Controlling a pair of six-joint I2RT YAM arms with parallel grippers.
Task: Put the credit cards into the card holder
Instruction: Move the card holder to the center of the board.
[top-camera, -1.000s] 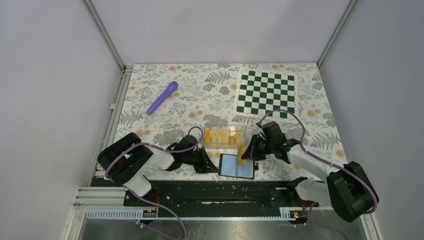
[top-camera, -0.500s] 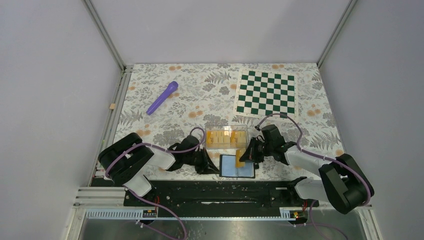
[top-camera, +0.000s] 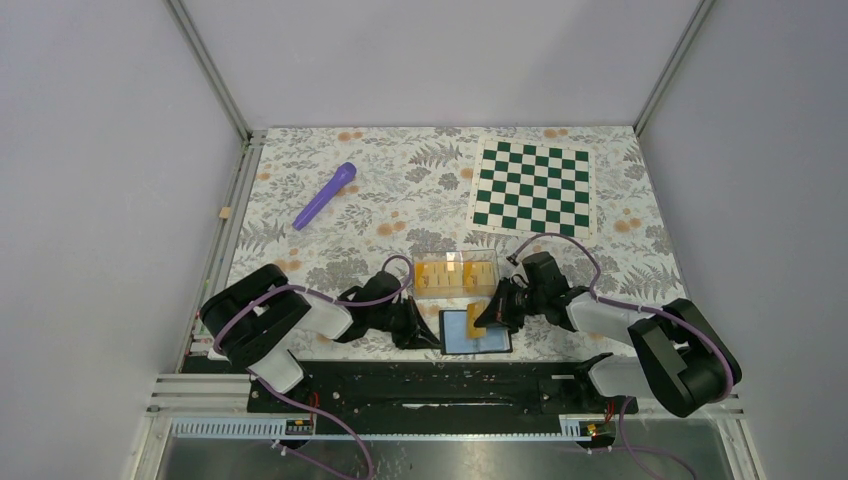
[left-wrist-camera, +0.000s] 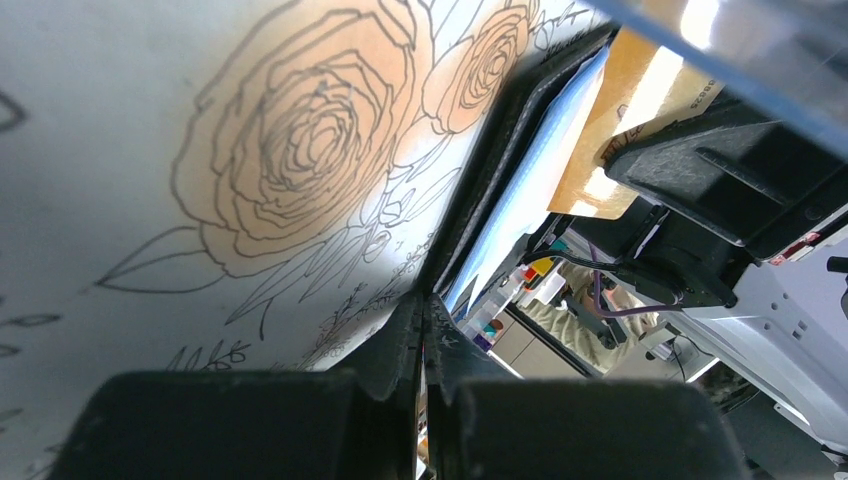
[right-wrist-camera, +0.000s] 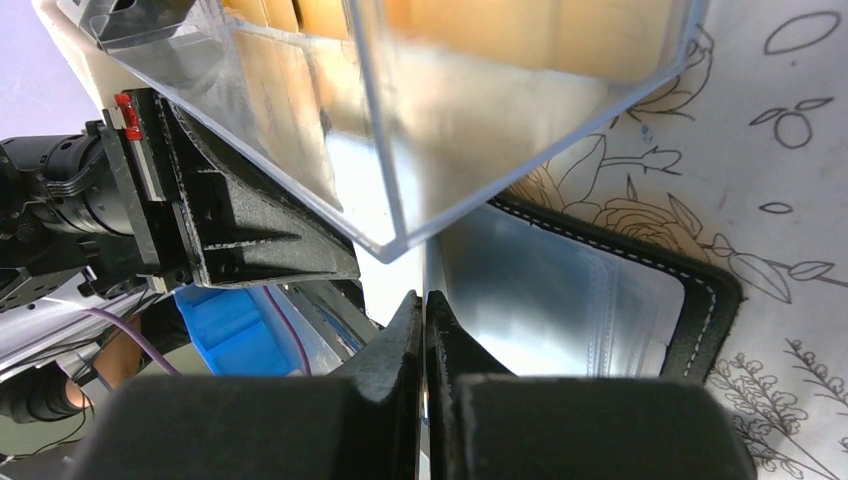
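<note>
Left fingers (top-camera: 431, 336) were clenched on the holder (top-camera: 465, 334) edge, right fingers (top-camera: 489, 314) grasped one card (top-camera: 482, 320) over it; none visibly seated, more cards (top-camera: 440, 277) lay in the box (top-camera: 456, 261) beyond.

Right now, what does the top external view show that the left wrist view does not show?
Only the top external view shows the purple pen-shaped object and the green-and-white chequered mat. Only the left wrist view shows, close up, the left gripper shut on the edge of the black folding wallet, and the drawn petals of an orange rose on the cloth. Both show the wallet's pale blue lining and the flat orange card held in the shut right gripper.
</note>
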